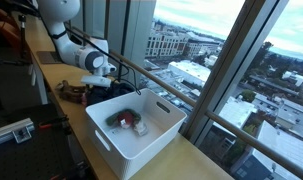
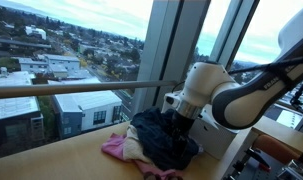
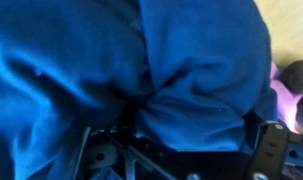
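Black gripper point(image 2: 175, 120) down on crumpled dark blue fabric garment point(image 2: 163, 142). Jaws wide apart, nothing clamped. In wrist view, blue folds fill frame, bulging between dark fingers point(image 3: 265, 150). Garment heaped on light wooden counter point(image 2: 71, 162) by window, lying over and touching pink cloth point(image 2: 115, 148). In an exterior view, white rectangular plastic bin point(image 1: 141, 152) stands just beside heap. Inside bin: dark reddish item point(image 1: 119, 120) and pale item point(image 1: 138, 127), touching, possibly bunched cloth, too small to tell.
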You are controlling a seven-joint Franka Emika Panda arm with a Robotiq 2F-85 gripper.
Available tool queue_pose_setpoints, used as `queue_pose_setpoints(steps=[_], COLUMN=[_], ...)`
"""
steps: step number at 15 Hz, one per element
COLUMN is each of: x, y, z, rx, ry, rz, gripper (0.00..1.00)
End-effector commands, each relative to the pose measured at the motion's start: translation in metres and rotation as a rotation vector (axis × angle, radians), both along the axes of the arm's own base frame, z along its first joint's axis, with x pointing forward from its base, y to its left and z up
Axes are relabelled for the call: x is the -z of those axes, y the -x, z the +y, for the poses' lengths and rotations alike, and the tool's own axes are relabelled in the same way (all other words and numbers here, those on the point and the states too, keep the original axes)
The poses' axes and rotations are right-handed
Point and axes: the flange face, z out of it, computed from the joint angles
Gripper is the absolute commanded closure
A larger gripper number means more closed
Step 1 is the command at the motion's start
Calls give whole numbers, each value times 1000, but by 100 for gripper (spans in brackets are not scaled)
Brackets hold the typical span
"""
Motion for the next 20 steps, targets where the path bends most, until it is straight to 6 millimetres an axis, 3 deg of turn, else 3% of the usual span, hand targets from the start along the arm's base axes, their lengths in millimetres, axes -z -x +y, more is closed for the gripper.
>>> queue_pose_setpoints(steps=[1, 2, 3, 6, 13, 17, 20], x=[69, 74, 73, 35, -88, -178, -254], y=[20, 25, 25, 22, -1, -22, -26], z=[-6, -10, -13, -27, -69, -87, -94], rx=[-23, -25, -23, 9, 135, 195, 211], ry=[33, 36, 34, 17, -66, -119, -144], rz=[26, 27, 17, -12, -81, -128, -199], gripper=[0, 25, 26, 46, 98, 100, 100])
